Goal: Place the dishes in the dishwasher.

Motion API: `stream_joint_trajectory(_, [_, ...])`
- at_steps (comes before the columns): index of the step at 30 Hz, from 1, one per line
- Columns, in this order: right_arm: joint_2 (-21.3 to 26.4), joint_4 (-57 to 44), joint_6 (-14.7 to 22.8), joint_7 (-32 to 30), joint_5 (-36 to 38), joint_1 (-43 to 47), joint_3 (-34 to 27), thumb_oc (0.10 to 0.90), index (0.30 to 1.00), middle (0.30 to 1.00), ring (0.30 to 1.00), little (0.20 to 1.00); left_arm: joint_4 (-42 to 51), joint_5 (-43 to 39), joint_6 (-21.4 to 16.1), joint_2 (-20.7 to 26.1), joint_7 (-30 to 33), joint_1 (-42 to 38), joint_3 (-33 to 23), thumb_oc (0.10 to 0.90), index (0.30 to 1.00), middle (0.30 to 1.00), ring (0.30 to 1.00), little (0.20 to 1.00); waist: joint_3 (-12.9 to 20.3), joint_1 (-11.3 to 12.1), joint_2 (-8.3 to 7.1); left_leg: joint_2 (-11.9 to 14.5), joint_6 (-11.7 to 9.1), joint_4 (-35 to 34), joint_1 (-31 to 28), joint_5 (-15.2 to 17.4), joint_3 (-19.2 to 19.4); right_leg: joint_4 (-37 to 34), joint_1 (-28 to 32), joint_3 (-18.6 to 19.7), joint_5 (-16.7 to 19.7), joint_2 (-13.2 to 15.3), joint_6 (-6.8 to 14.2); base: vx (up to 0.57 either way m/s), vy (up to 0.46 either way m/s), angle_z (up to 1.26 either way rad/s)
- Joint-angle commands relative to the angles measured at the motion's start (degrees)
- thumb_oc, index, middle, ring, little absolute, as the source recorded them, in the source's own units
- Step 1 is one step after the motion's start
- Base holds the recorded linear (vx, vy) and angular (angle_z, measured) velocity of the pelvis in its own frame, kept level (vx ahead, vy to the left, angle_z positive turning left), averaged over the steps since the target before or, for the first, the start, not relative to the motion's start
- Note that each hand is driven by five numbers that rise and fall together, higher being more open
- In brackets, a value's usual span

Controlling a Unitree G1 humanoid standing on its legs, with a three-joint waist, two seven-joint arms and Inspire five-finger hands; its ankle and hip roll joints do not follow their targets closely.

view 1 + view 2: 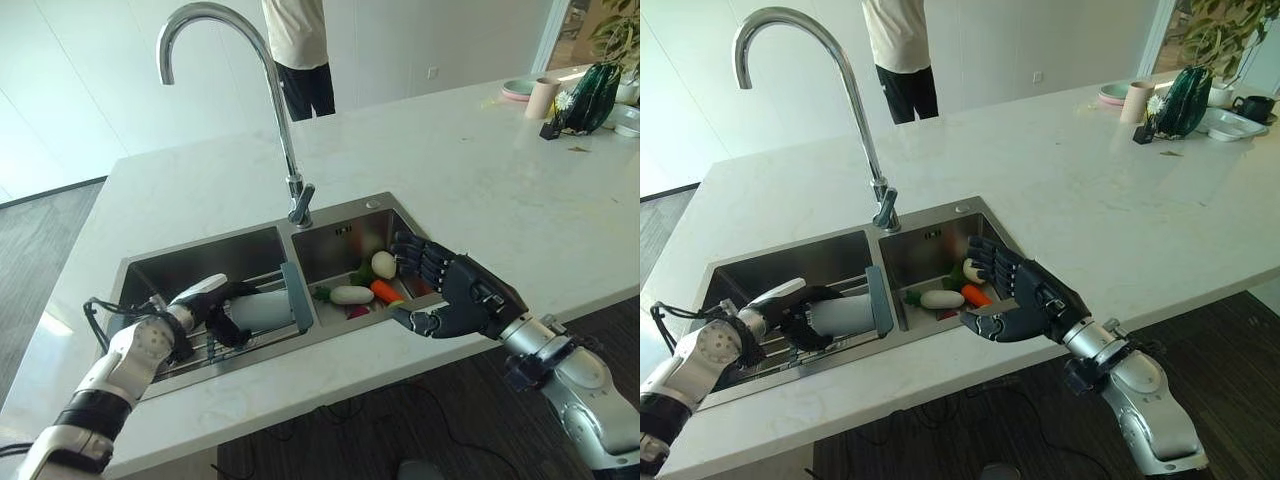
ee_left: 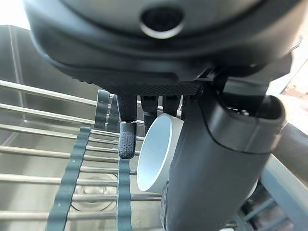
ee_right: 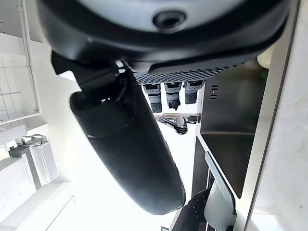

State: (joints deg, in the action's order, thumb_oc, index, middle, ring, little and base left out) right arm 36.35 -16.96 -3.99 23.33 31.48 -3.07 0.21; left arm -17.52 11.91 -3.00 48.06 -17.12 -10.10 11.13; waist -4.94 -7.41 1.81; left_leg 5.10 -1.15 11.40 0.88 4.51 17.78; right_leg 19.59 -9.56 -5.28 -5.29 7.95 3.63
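Left eye view: the left hand [image 1: 225, 300] is curling round a white cup [image 1: 262, 310] lying on the sink rack [image 1: 190, 352], its fingertips partly hidden. At 3 o'clock, the right hand [image 1: 455, 290] is hovering, fingers spread, over toy vegetables [image 1: 362, 285].

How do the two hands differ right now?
The left hand is in the left basin over the wire rack, fingers curled round a white cup lying on its side; the right hand hovers over the right basin, above the toy vegetables, fingers straight, holding nothing. The back of the left hand wears a white cover; the right hand looks all dark. Both are dark hands on silver-grey arms, reaching into the same sink.
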Motion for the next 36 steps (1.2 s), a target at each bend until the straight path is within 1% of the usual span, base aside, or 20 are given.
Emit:
stream_joint_trajectory(1, [-0.95, -3.75, 5.43, 0.33, 0.97, 4.07, -3.48, 0.8, 0.9, 0.9, 0.9, 0.9, 4.23, -2.94, -4.0, 2.57, 6.66, -5.38, -6.77, 0.4, 0.3, 0.3, 0.3, 0.3, 1.43, 0.72, -0.08, 0.69, 0.18, 5.79, -0.31, 11.98, -2.55, -2.4, 4.4, -2.96, -4.34, 1.59, 6.14, -0.02, -0.005, 0.04])
stream_joint_trajectory(6, [-1.35, -4.44, 4.69, 0.15, 0.64, 3.71, -4.07, 0.8, 0.9, 0.9, 0.9, 0.9, 8.21, -7.96, -5.01, 2.6, 9.97, -1.69, -12.72, 0.4, 0.3, 0.3, 0.3, 0.3, 1.36, 2.01, -0.24, 0.46, 0.0, 5.79, 0.15, 11.64, -3.61, -2.4, 4.58, -3.99, -4.47, 2.09, 6.13, -0.01, 0.006, 0.08])
stream_joint_trajectory(9, [-2.16, -4.95, 4.46, 0.12, -0.13, 3.23, -4.33, 0.8, 0.9, 0.9, 0.9, 0.9, 11.14, -10.37, -6.36, 1.33, 13.57, 0.84, -17.3, 0.4, 0.3, 0.3, 0.3, 0.3, 1.26, 3.07, -0.41, 0.36, -0.14, 5.79, 0.63, 11.44, -4.48, -2.4, 4.73, -4.89, -4.73, 2.63, 6.13, -0.02, 0.013, 0.14])
stream_joint_trajectory(12, [-2.65, -5.86, 3.87, -0.08, -0.56, 2.88, -4.9, 0.8, 0.9, 0.9, 0.9, 0.9, 14.52, -10.97, -7.18, -0.24, 15.89, 3.43, -20.52, 0.4, 0.3, 0.3, 0.3, 0.3, 1.0, 3.82, -0.62, 0.18, -0.21, 5.79, 0.94, 11.34, -5.21, -2.4, 4.95, -5.72, -4.89, 3.2, 6.16, -0.03, 0.015, 0.16])
stream_joint_trajectory(17, [-3.51, -6.37, 3.86, 0.17, -0.84, 2.25, -5.65, 0.8, 0.9, 0.9, 0.9, 0.9, 18.74, -16.12, -8.48, -2.73, 16.31, 6.14, -23.99, 0.4, 0.3, 0.3, 0.3, 0.3, 0.95, 4.74, -0.99, -0.03, -0.29, 5.79, 1.17, 11.27, -6.06, -2.4, 5.34, -6.54, -5.17, 3.75, 6.25, -0.01, 0.002, 0.13])
stream_joint_trajectory(18, [-3.82, -6.45, 3.85, 0.26, -1.04, 2.15, -5.7, 0.8, 0.9, 0.9, 0.9, 0.9, 19.59, -16.9, -9.35, -3.4, 16.79, 6.49, -24.77, 0.4, 0.3, 0.3, 0.3, 0.3, 1.0, 4.96, -1.04, -0.09, -0.31, 5.79, 1.23, 11.24, -6.28, -2.4, 5.42, -6.69, -5.25, 3.82, 6.23, 0.0, -0.003, 0.15])
stream_joint_trajectory(19, [-4.82, -6.81, 3.92, 0.23, -1.8, 1.91, -5.61, 0.8, 0.9, 0.9, 0.9, 0.9, 21.71, -19.44, -12.06, -4.68, 18.45, 7.36, -26.61, 0.4, 0.3, 0.3, 0.3, 0.3, 1.09, 5.43, -1.21, -0.13, -0.38, 5.79, 1.33, 11.2, -6.57, -2.4, 5.6, -7.1, -5.4, 4.08, 6.2, 0.01, -0.01, 0.16])
stream_joint_trajectory(20, [-5.41, -6.99, 4.29, -0.37, -1.57, 2.09, -5.3, 0.8, 0.9, 0.9, 0.9, 0.9, 23.52, -26.44, -15.26, -6.06, 17.21, 7.13, -27.54, 0.4, 0.3, 0.3, 0.3, 0.3, 1.15, 5.77, -1.36, -0.13, -0.45, 5.79, 1.34, 11.13, -6.81, -2.4, 5.91, -7.59, -5.54, 4.31, 6.16, -0.02, -0.018, 0.2])
stream_joint_trajectory(21, [-5.88, -7.21, 4.26, -0.4, -0.78, 2.21, -5.3, 0.8, 0.9, 0.9, 0.9, 0.9, 25.11, -29.24, -15.67, -7.3, 16.0, 6.9, -28.09, 0.4, 0.3, 0.3, 0.3, 0.3, 1.13, 5.95, -1.5, -0.14, -0.43, 5.79, 1.69, 10.68, -6.95, -2.4, 5.69, -7.76, -5.22, 4.41, 5.99, -0.03, -0.043, 0.25])
stream_joint_trajectory(22, [-7.56, -7.78, 5.02, -0.69, 0.72, 2.54, -4.86, 0.8, 0.9, 0.9, 0.9, 0.9, 28.13, -32.83, -16.57, -10.53, 14.77, 6.47, -28.22, 0.4, 0.3, 0.3, 0.3, 0.3, 1.19, 6.36, -1.73, -0.3, -0.47, 5.79, 2.04, 10.57, -7.57, -2.4, 5.65, -8.06, -5.26, 4.5, 5.85, -0.03, -0.061, 0.2])
stream_joint_trajectory(24, [-9.8, -9.05, 6.4, -1.33, 1.87, 3.14, -3.53, 0.8, 0.9, 0.9, 0.9, 0.9, 30.41, -34.23, -19.72, -13.74, 15.82, 6.2, -27.28, 0.4, 0.3, 0.3, 0.3, 0.3, 1.3, 7.1, -1.99, -0.6, -0.55, 5.79, 2.31, 10.5, -8.65, -2.4, 5.93, -8.48, -5.62, 4.39, 5.51, 0.01, -0.093, 0.15])
stream_joint_trajectory(27, [-10.57, -10.41, 7.55, -1.7, 1.86, 3.29, -2.9, 0.8, 0.9, 0.9, 0.9, 0.9, 32.39, -34.97, -21.39, -15.28, 16.18, 7.14, -27.99, 0.4, 0.3, 0.3, 0.3, 0.3, 1.57, 7.86, -2.04, -0.45, -0.6, 5.79, 2.53, 10.36, -9.23, -2.4, 5.97, -8.66, -6.02, 4.13, 5.16, 0.01, -0.1, 0.14])
stream_joint_trajectory(30, [-10.91, -11.0, 8.51, -1.57, 2.55, 3.45, -2.86, 0.8, 0.9, 0.9, 0.9, 0.9, 34.04, -35.75, -21.51, -16.38, 16.46, 8.1, -28.58, 0.4, 0.3, 0.3, 0.3, 0.3, 1.6, 8.74, -2.18, 0.21, -0.89, 5.79, 2.52, 10.04, -9.12, -2.4, 6.18, -9.35, -6.24, 3.93, 4.78, 0.01, -0.134, 0.09])
stream_joint_trajectory(31, [-11.17, -11.11, 8.97, -1.94, 2.49, 3.84, -2.51, 0.8, 0.9, 0.9, 0.9, 0.9, 34.91, -35.79, -21.49, -17.04, 16.89, 8.6, -28.64, 0.4, 0.3, 0.3, 0.3, 0.3, 1.49, 9.4, -2.29, 0.65, -1.14, 5.79, 2.6, 9.71, -9.12, -2.4, 6.39, -9.9, -6.42, 3.73, 4.46, 0.01, -0.135, 0.17])
stream_joint_trajectory(32, [-11.2, -11.1, 9.08, -1.88, 2.57, 3.91, -2.44, 0.8, 0.9, 0.9, 0.9, 0.9, 35.12, -35.78, -21.5, -17.17, 17.17, 8.74, -28.68, 0.4, 0.3, 0.3, 0.3, 0.3, 1.47, 9.48, -2.3, 0.73, -1.21, 5.79, 2.63, 9.63, -9.17, -2.4, 6.44, -10.02, -6.48, 3.65, 4.37, 0.04, -0.204, 0.28])
stream_joint_trajectory(33, [-11.19, -11.3, 9.29, -1.95, 2.74, 4.13, -2.26, 0.8, 0.9, 0.9, 0.9, 0.9, 35.96, -36.94, -21.25, -17.67, 17.23, 9.54, -29.19, 0.4, 0.3, 0.3, 0.3, 0.3, 1.25, 10.29, -2.3, 1.17, -1.66, 5.79, 2.47, 9.57, -9.66, -2.4, 7.02, -10.57, -7.23, 3.16, 4.04, 0.02, -0.167, 0.35])
stream_joint_trajectory(35, [-11.01, -11.51, 9.33, -1.61, 3.02, 4.43, -1.95, 0.8, 0.9, 0.9, 0.9, 0.9, 36.59, -37.22, -21.34, -18.28, 17.59, 10.36, -29.85, 0.4, 0.3, 0.3, 0.3, 0.3, 1.16, 10.88, -2.31, 1.62, -2.12, 5.79, 3.15, 8.46, -9.95, -2.4, 6.84, -11.22, -7.1, 2.82, 3.46, 0.01, -0.154, 0.31])
stream_joint_trajectory(36, [-10.85, -11.73, 9.34, -1.52, 3.44, 4.61, -1.67, 0.8, 0.9, 0.9, 0.9, 0.9, 37.11, -37.15, -21.27, -18.68, 17.96, 11.09, -30.33, 0.4, 0.3, 0.3, 0.3, 0.3, 0.86, 11.67, -2.18, 1.92, -2.68, 5.79, 3.31, 7.82, -10.35, -2.4, 7.24, -11.76, -7.4, 2.52, 3.09, 0.04, -0.165, 0.33])
